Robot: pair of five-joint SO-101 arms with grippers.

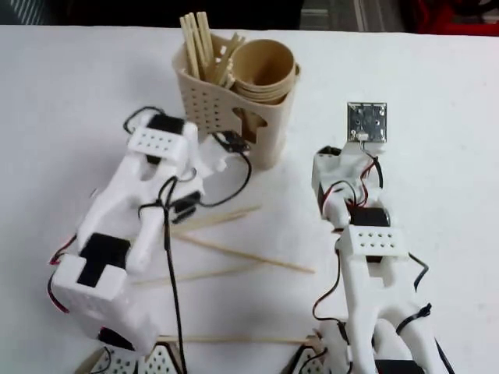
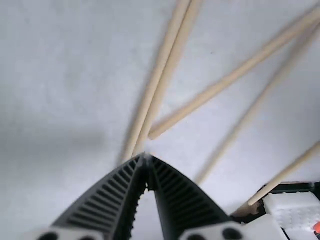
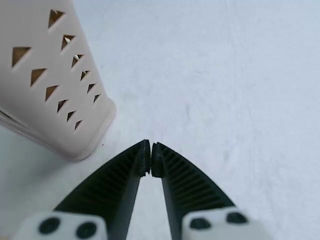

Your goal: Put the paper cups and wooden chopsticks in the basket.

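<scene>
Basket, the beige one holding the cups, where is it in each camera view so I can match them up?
High view: the basket stands top centre on the table, paper cups inside.
Right wrist view: the basket's perforated wall and bottom corner, beside the shut right gripper.
Left wrist view: loose chopsticks on the table ahead of the left gripper instead.
Shared landmark: the white table.
</scene>
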